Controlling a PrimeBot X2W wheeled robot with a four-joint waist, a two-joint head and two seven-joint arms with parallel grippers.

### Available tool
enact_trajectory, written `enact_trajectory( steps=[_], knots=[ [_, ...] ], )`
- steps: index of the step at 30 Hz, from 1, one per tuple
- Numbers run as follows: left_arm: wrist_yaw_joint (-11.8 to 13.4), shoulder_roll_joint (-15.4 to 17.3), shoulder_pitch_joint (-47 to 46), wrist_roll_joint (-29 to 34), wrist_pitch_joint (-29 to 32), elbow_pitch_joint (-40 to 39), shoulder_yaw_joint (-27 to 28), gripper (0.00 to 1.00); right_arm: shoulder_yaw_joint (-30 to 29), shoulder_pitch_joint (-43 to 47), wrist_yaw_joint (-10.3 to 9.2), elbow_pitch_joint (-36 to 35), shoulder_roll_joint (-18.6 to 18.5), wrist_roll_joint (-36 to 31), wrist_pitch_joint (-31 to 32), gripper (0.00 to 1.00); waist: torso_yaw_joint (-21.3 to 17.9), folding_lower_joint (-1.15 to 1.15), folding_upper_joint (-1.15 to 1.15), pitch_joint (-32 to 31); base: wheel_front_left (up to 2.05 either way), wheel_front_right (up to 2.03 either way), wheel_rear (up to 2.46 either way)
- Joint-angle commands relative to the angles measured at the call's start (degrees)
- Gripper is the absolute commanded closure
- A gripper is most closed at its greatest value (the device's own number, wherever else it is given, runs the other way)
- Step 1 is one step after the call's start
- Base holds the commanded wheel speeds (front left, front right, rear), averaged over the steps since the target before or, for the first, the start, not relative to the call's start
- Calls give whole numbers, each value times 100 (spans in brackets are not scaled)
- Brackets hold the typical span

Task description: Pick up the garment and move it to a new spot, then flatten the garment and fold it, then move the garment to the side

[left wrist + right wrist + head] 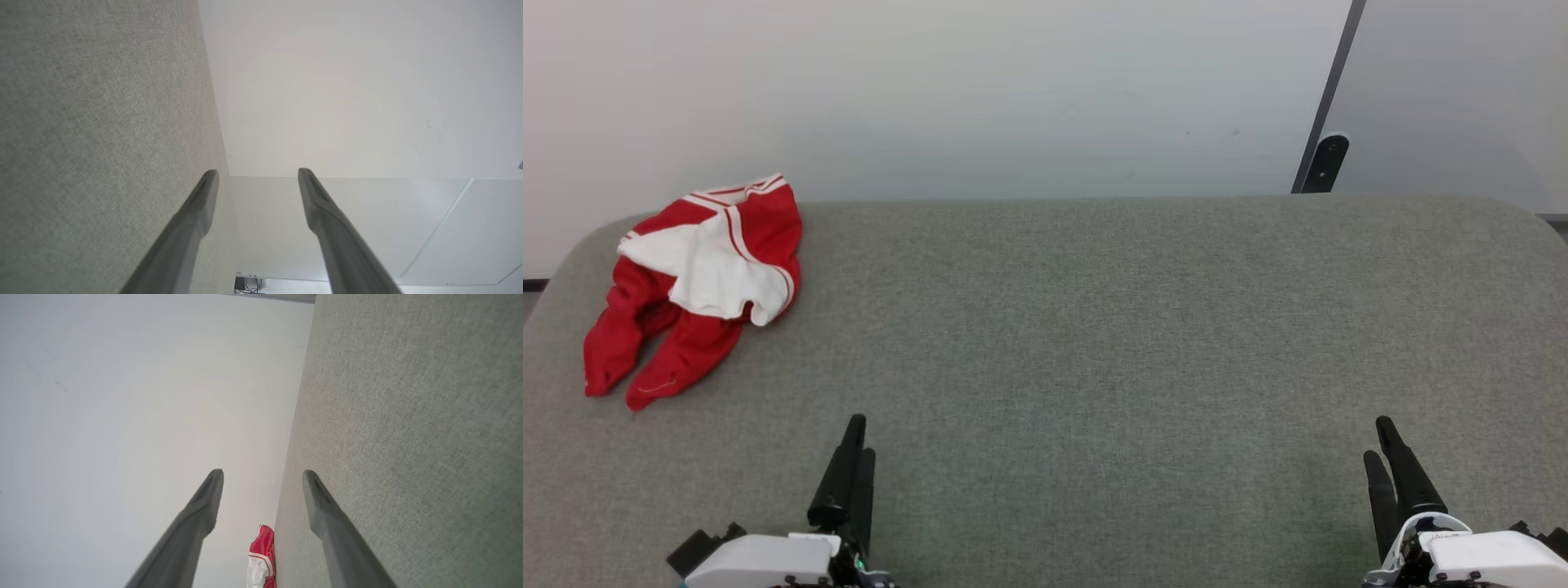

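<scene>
Head view: crumpled garment [694, 286] far left on the table [1094, 327], not yet picked up; left claw [861, 437] and right claw [1379, 438], both spread, must reach it.

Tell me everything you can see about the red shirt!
The red shirt is a soft-looking cloth jersey, red with a white part and red-and-white striped trim. It lies crumpled in a heap, not spread flat, near the far left corner of the grey fabric-covered table. Two red ends trail towards the robot. Only the table touches it.
</scene>
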Motion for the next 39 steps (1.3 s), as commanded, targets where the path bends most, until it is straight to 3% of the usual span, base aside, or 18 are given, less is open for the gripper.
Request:
enact_trajectory(
  steps=[1,11,28,39],
  knots=[
    [27,32,-64,81,-61,-152,-63,0,65,-43,4,-107,-27,-84,-75,0,-3,0,0,-1,0,0,0],
    [103,40,-21,709,-292,-334,-264,0,149,-3,4,-183,-33,-845,-306,0,-24,0,0,-12,0,0,0],
    [279,320,66,3680,-634,-423,-502,0,5,146,4,-694,-42,-3884,-648,0,-59,0,0,-45,0,0,0],
    [293,544,188,5135,-828,-685,-559,0,-40,263,4,-790,-47,-5450,-839,0,-73,0,0,-63,0,0,0]
  ],
)
